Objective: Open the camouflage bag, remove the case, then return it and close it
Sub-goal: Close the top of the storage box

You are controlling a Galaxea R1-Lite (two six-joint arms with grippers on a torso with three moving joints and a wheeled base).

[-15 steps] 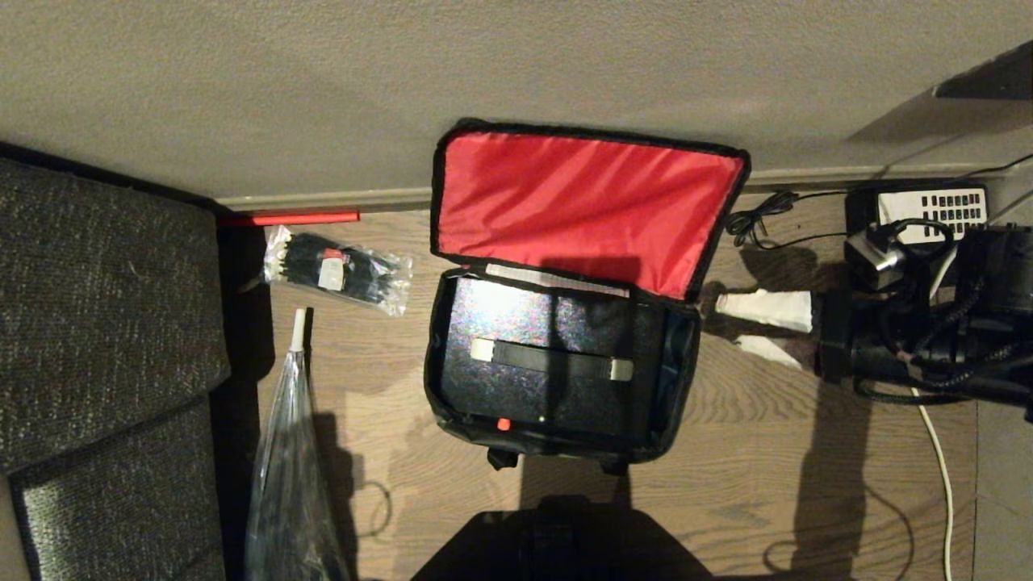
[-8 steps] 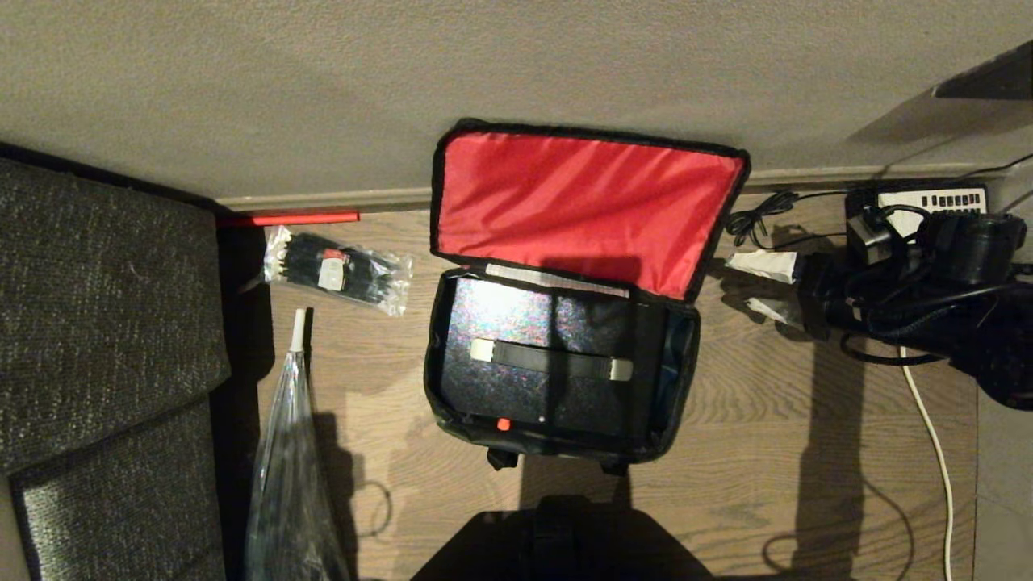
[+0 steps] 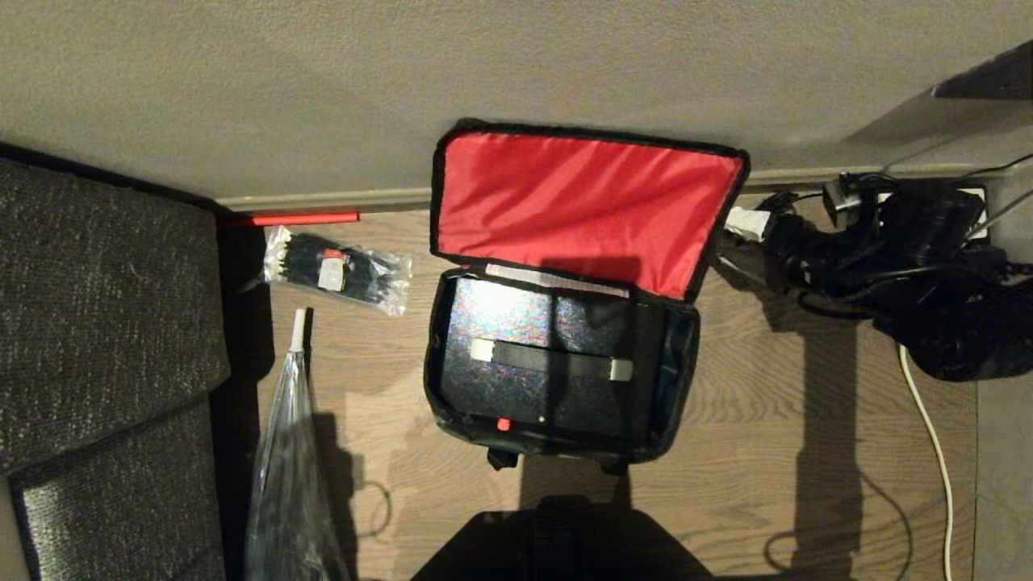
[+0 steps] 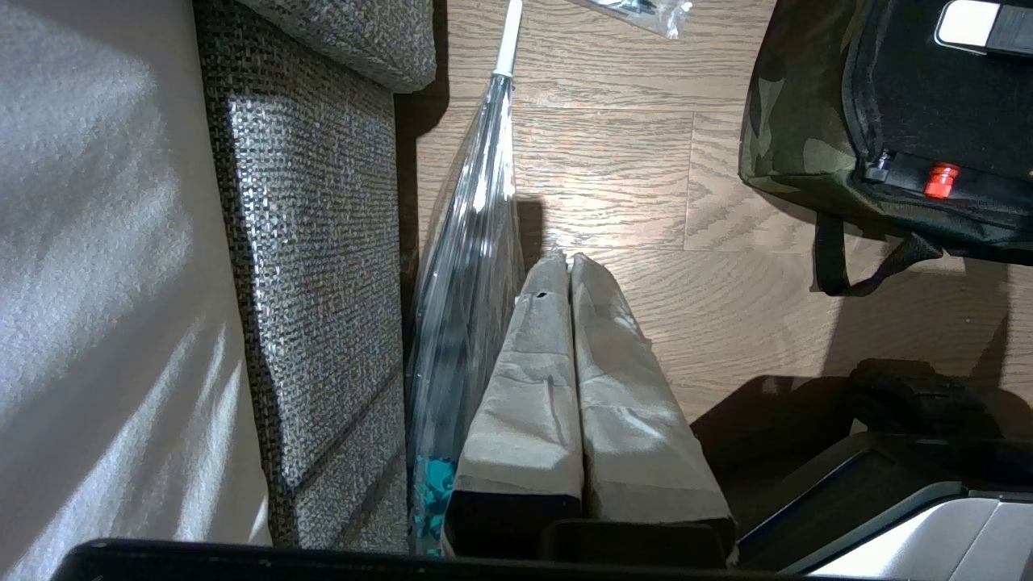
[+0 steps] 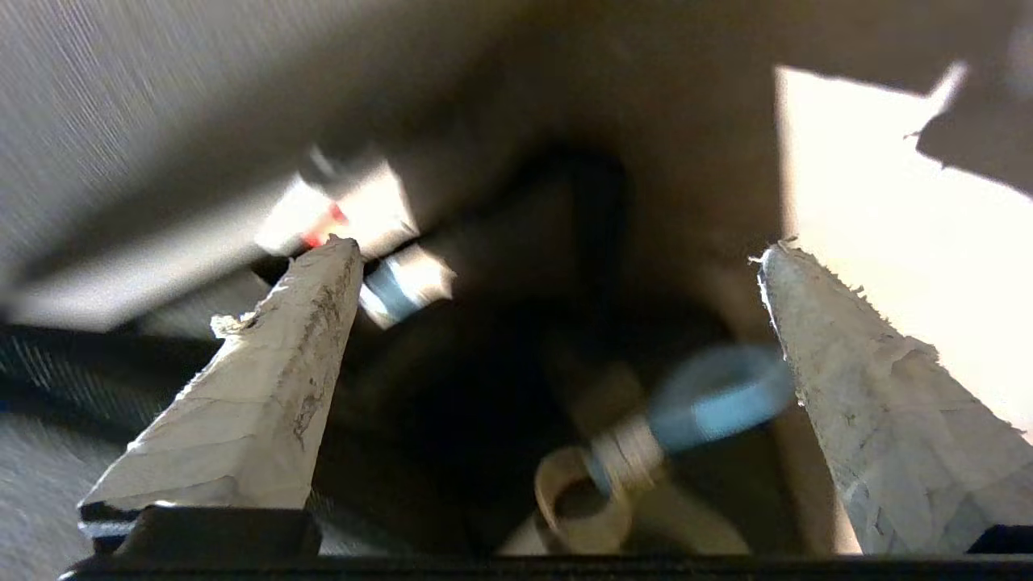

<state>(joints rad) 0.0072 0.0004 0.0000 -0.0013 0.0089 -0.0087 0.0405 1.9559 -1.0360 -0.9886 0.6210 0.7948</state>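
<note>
The camouflage bag (image 3: 440,379) lies open on the wooden floor, its red-lined lid (image 3: 581,206) leaning back against the wall. Inside lies the black case (image 3: 524,331), flat, with a strap handle across it. My right gripper (image 3: 738,242) is open beside the lid's right edge, near the wall. In the right wrist view its fingers (image 5: 307,339) stand wide apart around blurred dark fabric and a blue-and-beige loop (image 5: 710,399), holding nothing. My left gripper (image 4: 569,262) is shut and empty, low near the sofa, with the bag's camouflage corner (image 4: 787,121) off to one side.
A grey sofa (image 3: 97,323) fills the left. A clear packet of black ties (image 3: 339,270) and a long folded clear umbrella lie between sofa and bag. A white cable (image 3: 928,436) runs along the right. The wall (image 3: 516,73) is close behind the lid.
My right arm has swung away from the bag's right side toward the wall, and its gripper now sits by the lid's right edge. Bag, case and left arm have not moved.
</note>
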